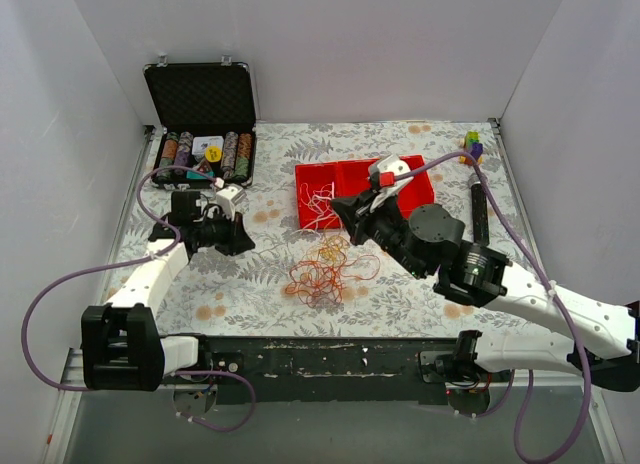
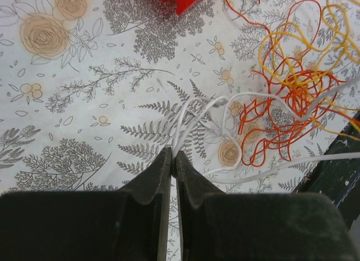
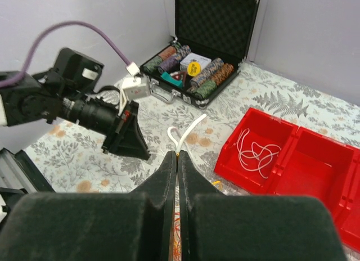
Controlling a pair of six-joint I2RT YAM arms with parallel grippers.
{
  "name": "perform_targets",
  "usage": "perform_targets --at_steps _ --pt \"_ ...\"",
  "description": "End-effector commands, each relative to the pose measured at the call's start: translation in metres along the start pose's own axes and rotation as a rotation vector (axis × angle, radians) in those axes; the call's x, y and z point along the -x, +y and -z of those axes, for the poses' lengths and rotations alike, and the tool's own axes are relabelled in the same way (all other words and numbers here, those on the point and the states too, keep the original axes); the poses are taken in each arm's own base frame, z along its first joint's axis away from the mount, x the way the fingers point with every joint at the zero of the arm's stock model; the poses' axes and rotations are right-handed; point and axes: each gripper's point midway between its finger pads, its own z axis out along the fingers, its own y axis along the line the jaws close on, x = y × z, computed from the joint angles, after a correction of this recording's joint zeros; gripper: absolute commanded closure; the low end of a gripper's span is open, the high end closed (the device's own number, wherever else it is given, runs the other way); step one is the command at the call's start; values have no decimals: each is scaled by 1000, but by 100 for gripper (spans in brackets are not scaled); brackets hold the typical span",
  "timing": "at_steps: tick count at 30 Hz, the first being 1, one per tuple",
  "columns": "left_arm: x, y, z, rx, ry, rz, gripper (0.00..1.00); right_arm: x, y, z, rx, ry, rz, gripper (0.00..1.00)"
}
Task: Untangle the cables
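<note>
My left hand (image 2: pixel 173 155) is pressed shut on a white cable (image 2: pixel 181 129). My right hand (image 3: pixel 177 155) pinches a white loop (image 3: pixel 194 125) — the red-orange tangle (image 1: pixel 322 272) lies on the surface (image 1: pixel 400 294) between my arms.

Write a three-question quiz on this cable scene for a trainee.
1. True or false: the left gripper stands open.
2. Which cable colour lies inside the red bin? A white, B orange, C red.
3. What lies tangled on the table between the arms?
Key: 1 false, it is shut on a white cable. 2 A. 3 The red and orange cables.
</note>
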Motion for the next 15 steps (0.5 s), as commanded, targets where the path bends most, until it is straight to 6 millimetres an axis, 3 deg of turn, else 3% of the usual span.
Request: perform_targets --at_steps 1,4,7,8,11,15 --pt "42 -9 24 15 -53 -41 100 -20 -9 -11 -74 44 -7 99" --pt "80 -33 45 -45 -113 -49 100 -55 -8 -18 -77 119 -1 98" --pt "123 -59 68 -109 -194 -58 100 -84 -11 -22 -92 176 -6 80" --pt "135 -65 75 -120 -219 -58 100 -89 -10 -22 -90 187 -10 69" --pt "174 -84 96 -158 -292 -74 100 -107 -14 -23 -100 222 -21 57" --pt "206 -100 114 -194 -344 -71 100 -123 -19 -18 -116 252 -22 38"
